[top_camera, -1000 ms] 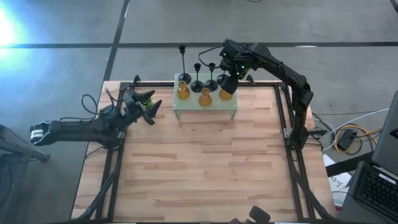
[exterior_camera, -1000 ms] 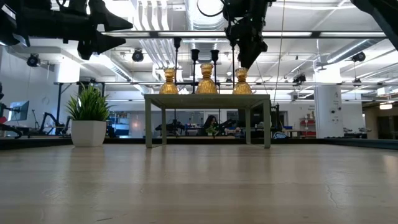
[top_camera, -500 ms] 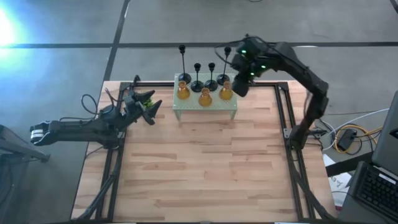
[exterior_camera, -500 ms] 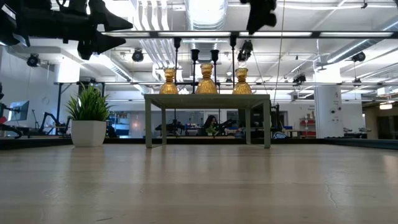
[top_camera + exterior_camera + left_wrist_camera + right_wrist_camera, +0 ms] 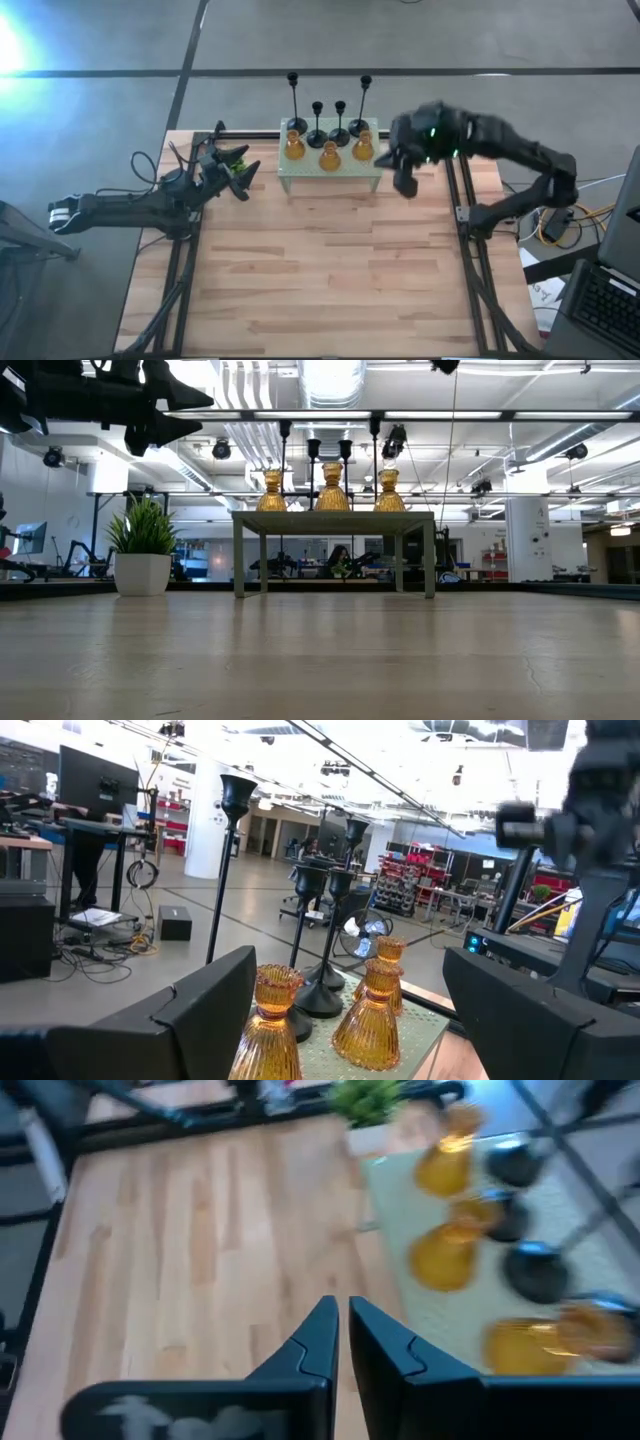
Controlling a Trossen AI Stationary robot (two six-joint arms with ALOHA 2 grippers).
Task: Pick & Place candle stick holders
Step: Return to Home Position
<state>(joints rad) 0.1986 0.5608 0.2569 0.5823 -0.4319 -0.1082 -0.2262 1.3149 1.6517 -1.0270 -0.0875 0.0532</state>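
Observation:
Three amber glass holders [image 5: 330, 155] stand in a row on the pale green perforated stand [image 5: 330, 180] at the table's far side. Four black stemmed holders [image 5: 340, 128] stand on their round bases behind them. They also show in the low view [image 5: 333, 488] and in the left wrist view [image 5: 370, 1020]. My right gripper [image 5: 405, 182] hangs in the air just right of the stand. Its fingers [image 5: 342, 1332] are shut and empty. My left gripper [image 5: 236, 164] is open and empty left of the stand, above the potted plant; its fingers [image 5: 215, 995] point at the holders.
A small green potted plant [image 5: 143, 558] stands left of the stand, under my left gripper. Black frame rails [image 5: 462, 200] run along the table's left and right sides. Bare wooden table [image 5: 320, 270] lies between the stand and the near edge.
My right gripper has risen from the far right end of the stand. It has swung toward the table's right and near edges, and now hangs beside the stand. The tall black holder it covered now shows upright at the stand's far right. My left arm has kept still.

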